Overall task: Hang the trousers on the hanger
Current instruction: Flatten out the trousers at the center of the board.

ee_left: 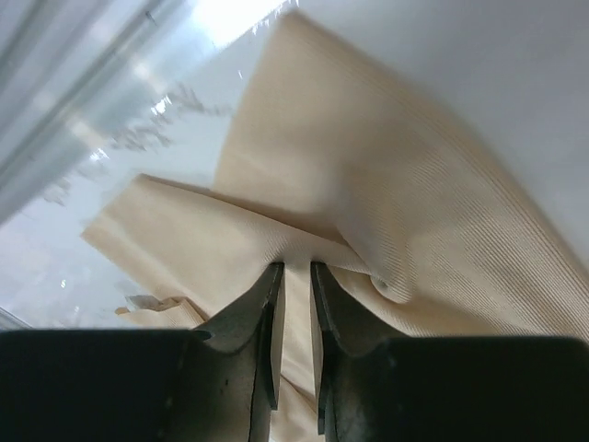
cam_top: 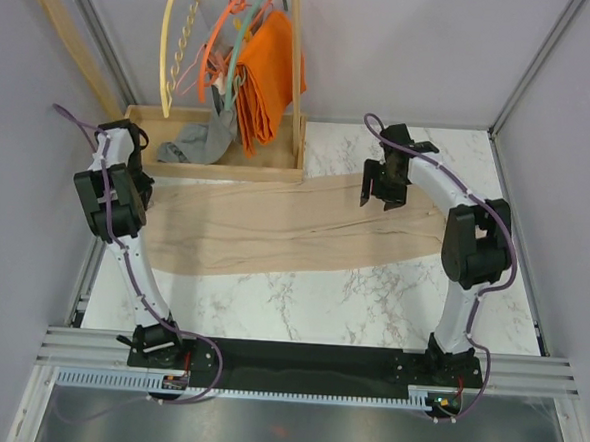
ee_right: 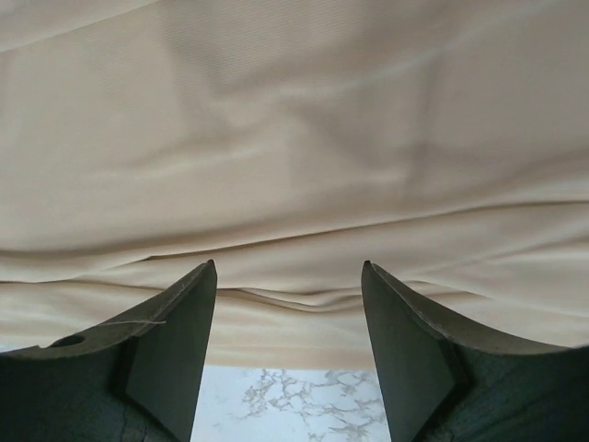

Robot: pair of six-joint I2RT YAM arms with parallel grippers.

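One marble table (cam_top: 370,306) carries the trousers (cam_top: 274,235), spread flat in a long band from its left edge to its right side, just in front of a wooden rack (cam_top: 228,162) at the far edge. On the rack hangs the hanger (cam_top: 176,43), well apart from the trousers and beside an orange cloth (cam_top: 269,74). The left gripper (ee_left: 294,269) is clenched on a raised fold at the trousers' left end, while the right gripper (ee_right: 288,264) sits over their right end, fingers spread wide and grasping nothing.
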